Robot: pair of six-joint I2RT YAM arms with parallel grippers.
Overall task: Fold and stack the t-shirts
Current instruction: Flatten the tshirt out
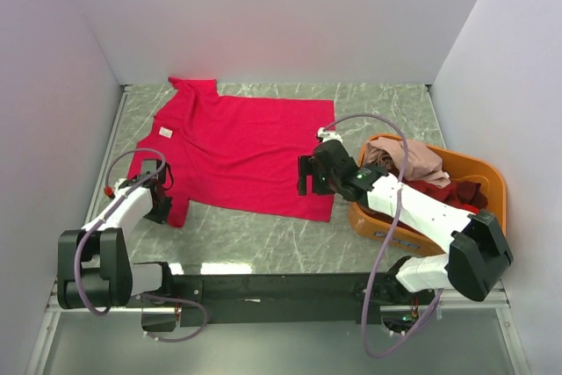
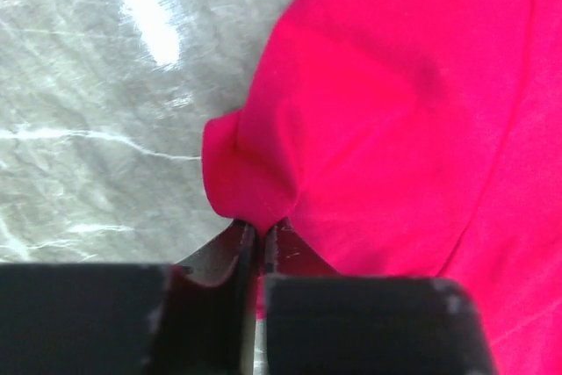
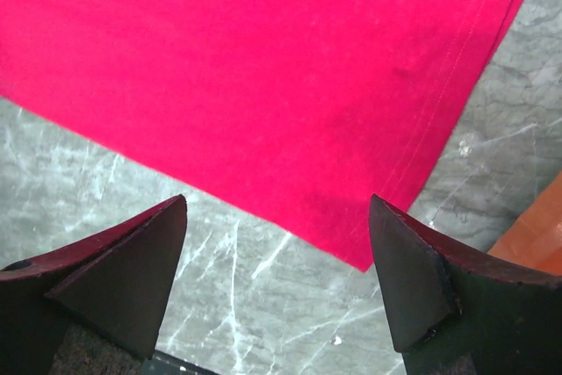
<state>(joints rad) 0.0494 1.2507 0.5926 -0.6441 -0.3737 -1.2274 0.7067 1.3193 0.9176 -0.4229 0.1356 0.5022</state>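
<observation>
T-shirt (image 1: 241, 151), crimson-pink, lay spread flat on the table (image 1: 263, 243), apparently laid out for folding. Left gripper (image 2: 261, 233) was pinched tight on a bunched sleeve edge, evidently to lift it. Right gripper (image 3: 277, 248) stood wide above the hem corner near the basket (image 1: 492, 177), holding nothing.

Grey marbled table (image 1: 263, 241) carries a spread crimson-pink t-shirt (image 1: 246, 147); orange basket (image 1: 488, 171) at its right.

3 shirts in all: 1 crimson-pink t-shirt (image 1: 246, 151), 1 pale pink t-shirt (image 1: 421, 160), 1 dark red t-shirt (image 1: 457, 192); 1 orange basket (image 1: 492, 173); 1 table (image 1: 263, 239); 2 robot arms, left arm (image 1: 123, 204) and right arm (image 1: 421, 208).
</observation>
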